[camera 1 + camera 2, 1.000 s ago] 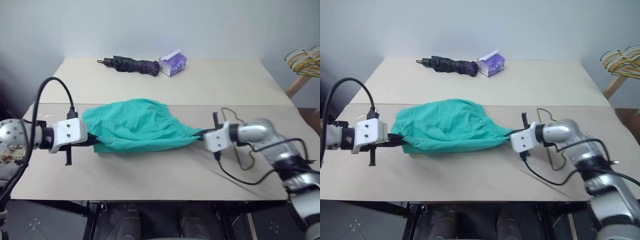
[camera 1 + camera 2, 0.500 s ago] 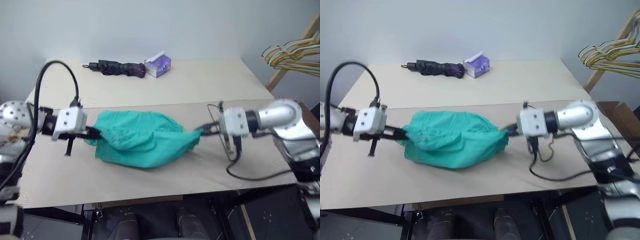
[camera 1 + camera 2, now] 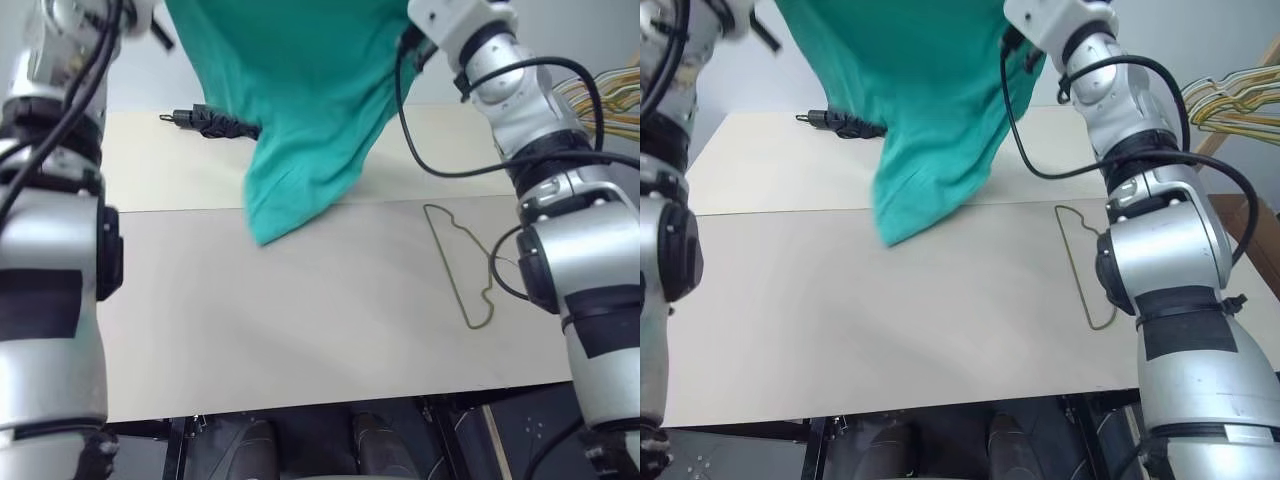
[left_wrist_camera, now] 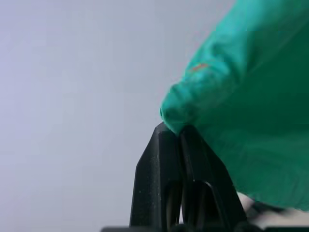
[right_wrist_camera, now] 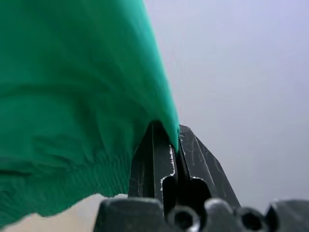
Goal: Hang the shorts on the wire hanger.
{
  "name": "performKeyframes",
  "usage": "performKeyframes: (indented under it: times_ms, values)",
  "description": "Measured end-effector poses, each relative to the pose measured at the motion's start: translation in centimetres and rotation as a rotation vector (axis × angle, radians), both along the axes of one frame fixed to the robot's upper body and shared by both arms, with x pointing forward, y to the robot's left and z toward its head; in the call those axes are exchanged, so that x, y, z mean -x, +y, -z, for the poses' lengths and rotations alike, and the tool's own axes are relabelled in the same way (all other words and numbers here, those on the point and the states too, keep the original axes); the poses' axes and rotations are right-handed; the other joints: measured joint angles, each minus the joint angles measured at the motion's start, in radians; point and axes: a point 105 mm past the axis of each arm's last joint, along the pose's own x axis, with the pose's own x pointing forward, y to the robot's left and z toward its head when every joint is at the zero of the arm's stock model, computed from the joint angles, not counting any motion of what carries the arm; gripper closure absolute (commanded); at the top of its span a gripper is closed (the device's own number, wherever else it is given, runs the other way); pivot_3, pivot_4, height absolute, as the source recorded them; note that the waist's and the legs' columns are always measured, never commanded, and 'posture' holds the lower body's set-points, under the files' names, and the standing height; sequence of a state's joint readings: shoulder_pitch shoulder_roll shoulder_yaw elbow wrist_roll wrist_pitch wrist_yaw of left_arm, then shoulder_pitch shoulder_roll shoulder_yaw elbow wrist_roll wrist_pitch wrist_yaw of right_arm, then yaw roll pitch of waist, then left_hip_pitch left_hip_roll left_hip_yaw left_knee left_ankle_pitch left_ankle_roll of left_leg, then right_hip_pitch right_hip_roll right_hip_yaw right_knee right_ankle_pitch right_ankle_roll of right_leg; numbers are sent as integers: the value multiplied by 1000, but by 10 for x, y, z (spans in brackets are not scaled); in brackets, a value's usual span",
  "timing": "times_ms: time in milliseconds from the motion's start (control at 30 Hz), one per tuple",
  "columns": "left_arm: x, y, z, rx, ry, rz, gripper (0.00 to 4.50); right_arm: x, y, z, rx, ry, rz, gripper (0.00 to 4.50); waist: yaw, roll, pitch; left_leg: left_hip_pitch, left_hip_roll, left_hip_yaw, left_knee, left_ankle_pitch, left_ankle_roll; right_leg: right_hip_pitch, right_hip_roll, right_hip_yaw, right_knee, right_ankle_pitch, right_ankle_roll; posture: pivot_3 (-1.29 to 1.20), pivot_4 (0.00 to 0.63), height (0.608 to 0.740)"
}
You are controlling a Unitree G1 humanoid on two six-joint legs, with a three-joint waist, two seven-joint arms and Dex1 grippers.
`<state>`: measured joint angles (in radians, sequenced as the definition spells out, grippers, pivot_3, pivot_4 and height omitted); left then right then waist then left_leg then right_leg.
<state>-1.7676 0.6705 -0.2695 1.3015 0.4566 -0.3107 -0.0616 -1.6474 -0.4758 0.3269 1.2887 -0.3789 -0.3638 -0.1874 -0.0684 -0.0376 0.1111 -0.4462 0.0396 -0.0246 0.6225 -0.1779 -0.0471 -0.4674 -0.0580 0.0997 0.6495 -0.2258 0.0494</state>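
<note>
Up high, the left gripper [image 4: 179, 133] has its fingers pinched together on one edge of the shorts [image 3: 310, 110], the teal cloth bunched right at the tips. The shorts hang in the air between the two raised arms, draping down so the lowest corner reaches near the seam of the table [image 3: 300, 330]; whether it touches the surface I cannot tell. Behind the cloth, a folded umbrella [image 3: 205, 122] lies on the far part of the table, partly hidden. The right gripper [image 5: 175, 145] is likewise clamped on the shorts' other edge. Below the right arm, the hanger [image 3: 462, 262] lies flat on the table, well apart from the shorts. Coloured hangers [image 3: 1230, 90] cluster at far right.
</note>
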Motion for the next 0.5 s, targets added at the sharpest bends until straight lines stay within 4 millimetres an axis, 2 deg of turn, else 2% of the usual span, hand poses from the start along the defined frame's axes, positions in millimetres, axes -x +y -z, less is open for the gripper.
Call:
performKeyframes:
  times_ms: [67,133,167,233,300,333,367,433,467,500]
  values:
    - [13,-3,-20,3,-120,-6,4500,10,0,-16,-11,-92,-7,4481,0,0,0,1,-3,0,-1,-1,1,2,-2,0,-1,-2,3,16,0,740]
    - [18,-3,-24,-15,-177,0,4500,14,-2,-17,12,-126,-14,4481,1,0,-1,5,-3,-1,0,-1,2,9,-2,0,-3,-2,4,17,0,740]
    - [19,-4,-21,-28,-186,12,4500,14,-4,-11,28,-126,-20,4481,1,0,-1,6,-4,-1,0,-2,3,10,-3,0,-4,-2,4,17,0,740]
    - [13,-4,-5,-62,-158,44,4500,8,-7,15,70,-86,-36,4481,1,0,-3,7,-5,-1,4,-2,3,12,-4,0,-4,-2,6,18,0,740]
    - [4,-2,21,-98,-79,75,4500,0,-10,48,128,-9,-56,4481,1,0,-4,8,-6,-2,6,0,2,13,-4,0,-2,0,6,10,11,740]
    - [-2,-2,41,-114,-14,123,4500,-3,-12,70,164,44,-85,4481,1,0,-6,9,-6,-2,5,2,2,14,-4,0,-3,2,6,10,11,740]
    - [-6,-1,68,-136,65,185,4500,-4,-17,98,201,115,-120,4481,-1,1,-6,13,-6,-2,5,2,2,19,-4,0,-3,2,6,2,25,740]
    - [-10,3,116,-170,207,263,4500,-3,-23,141,256,240,-181,4481,-6,1,-6,23,-6,-2,4,2,2,29,-3,0,-5,2,6,-8,36,740]
    - [-5,9,151,-197,309,329,4500,3,-23,172,296,324,-250,4481,-15,1,-6,26,-5,-3,4,2,3,32,-3,0,-5,2,6,-9,38,740]
    - [-3,12,167,-194,362,352,4500,6,-23,186,312,367,-278,4481,-28,1,-6,25,-5,-3,5,2,3,32,-3,0,-4,2,6,-9,42,740]
